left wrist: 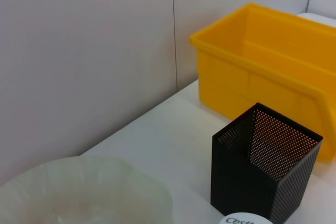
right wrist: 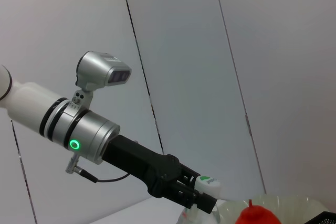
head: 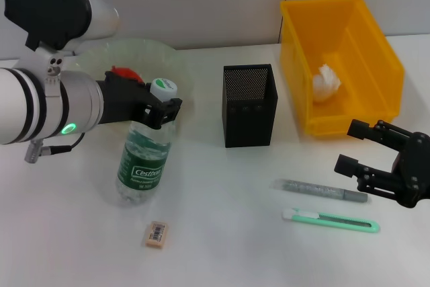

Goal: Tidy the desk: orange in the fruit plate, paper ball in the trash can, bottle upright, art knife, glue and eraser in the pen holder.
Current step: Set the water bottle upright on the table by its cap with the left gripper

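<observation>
A green-labelled bottle [head: 142, 162] with a white cap [head: 163, 86] is held at a tilt. My left gripper [head: 163, 107] is shut on its neck just under the cap; the cap also shows in the left wrist view [left wrist: 247, 220] and the right wrist view [right wrist: 209, 182]. A reddish orange [head: 123, 72] lies in the pale green fruit plate [head: 144, 50] behind my left arm. The paper ball [head: 326, 85] lies in the yellow bin [head: 376, 52]. An eraser [head: 156, 234], a grey glue stick [head: 321, 191] and a green art knife [head: 330, 220] lie on the table. My right gripper [head: 355, 147] is open beside the glue stick.
The black mesh pen holder [head: 250, 105] stands mid-table between the bottle and the yellow bin, and shows in the left wrist view [left wrist: 268, 166] too. A grey wall runs behind the table.
</observation>
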Tool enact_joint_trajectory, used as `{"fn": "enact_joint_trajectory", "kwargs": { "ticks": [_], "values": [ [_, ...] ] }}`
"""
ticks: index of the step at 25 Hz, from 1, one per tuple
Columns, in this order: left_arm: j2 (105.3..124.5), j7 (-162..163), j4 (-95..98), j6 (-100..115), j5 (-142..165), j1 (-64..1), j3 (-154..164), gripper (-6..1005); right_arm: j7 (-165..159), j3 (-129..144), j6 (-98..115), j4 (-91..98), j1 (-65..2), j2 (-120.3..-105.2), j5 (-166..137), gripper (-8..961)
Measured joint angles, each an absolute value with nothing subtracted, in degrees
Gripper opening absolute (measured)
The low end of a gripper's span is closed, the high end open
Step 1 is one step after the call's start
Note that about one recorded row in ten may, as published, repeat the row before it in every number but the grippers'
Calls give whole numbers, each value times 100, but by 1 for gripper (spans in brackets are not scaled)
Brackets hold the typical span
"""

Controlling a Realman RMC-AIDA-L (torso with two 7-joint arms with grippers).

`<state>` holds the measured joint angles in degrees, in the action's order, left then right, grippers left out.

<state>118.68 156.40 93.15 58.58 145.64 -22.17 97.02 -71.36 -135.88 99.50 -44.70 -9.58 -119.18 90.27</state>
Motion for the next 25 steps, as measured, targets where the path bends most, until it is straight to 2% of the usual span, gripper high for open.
{"fn": "enact_joint_trajectory", "kwargs": {
  "ticks": [25],
  "values": [
    [11867, 15398, 9343, 5525, 14245, -1955, 9697, 439, -7136, -13588, 9968, -4446, -959, -11927, 9026, 783]
  ]
}}
